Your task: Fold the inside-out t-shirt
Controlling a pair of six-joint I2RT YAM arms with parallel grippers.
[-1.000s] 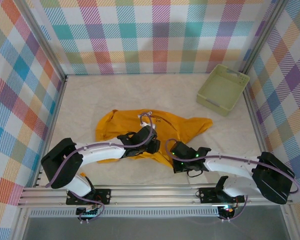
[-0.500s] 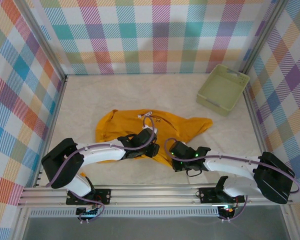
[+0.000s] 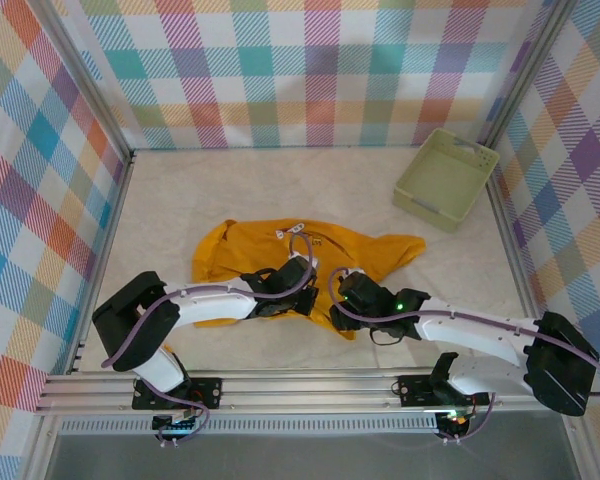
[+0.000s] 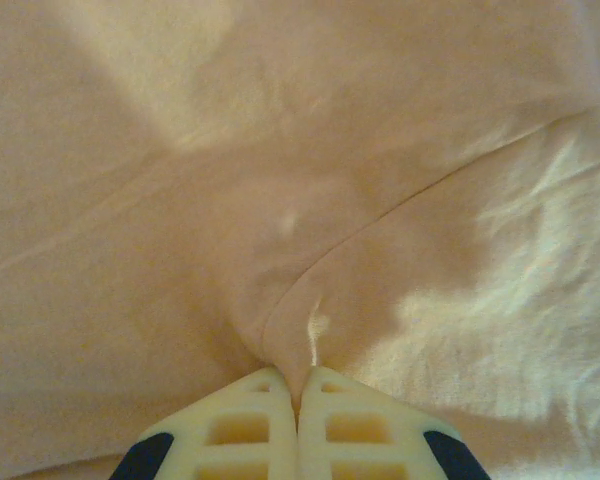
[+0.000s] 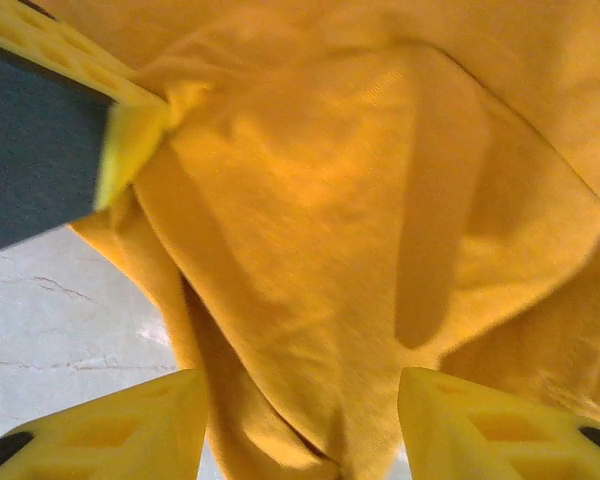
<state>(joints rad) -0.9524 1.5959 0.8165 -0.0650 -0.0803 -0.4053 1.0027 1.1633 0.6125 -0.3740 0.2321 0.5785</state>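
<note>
Mustard-orange cotton is heaped near the front-middle of the table point(image 3: 230, 190). That's your inside-out t-shirt point(image 3: 230, 252), crumpled rather than flat, with the small white neck label point(image 3: 283, 233) showing at its far edge. It's well apart from the pale green basket point(image 3: 445, 180) in the far right corner.

Your left gripper point(image 3: 300, 287) sits on the near part of the heap. In its wrist view the left gripper point(image 4: 298, 385) has its fingers pressed together on a thin ridge of the t-shirt point(image 4: 280, 200), with creases fanning away from the pinch. Your right gripper point(image 3: 342, 290) is just beside it. Its own camera shows the right gripper point(image 5: 302, 390) spread wide with the t-shirt point(image 5: 310, 220) hanging between the 2 fingers, not clamped.

Stuff that could bite you from here:
- That left pinch looks shallow, so a hard pull could let the cloth slide out.
- I can't tell whether it caught 1 layer or 2. With 2, the shirt won't open up and just drags as a lump.
- The yellow tip in the top left of the right wrist view is probably the left finger, so the 2 tools are near enough to bump.
- Close the right one here and it may grab a random fold, not a hem.
</note>
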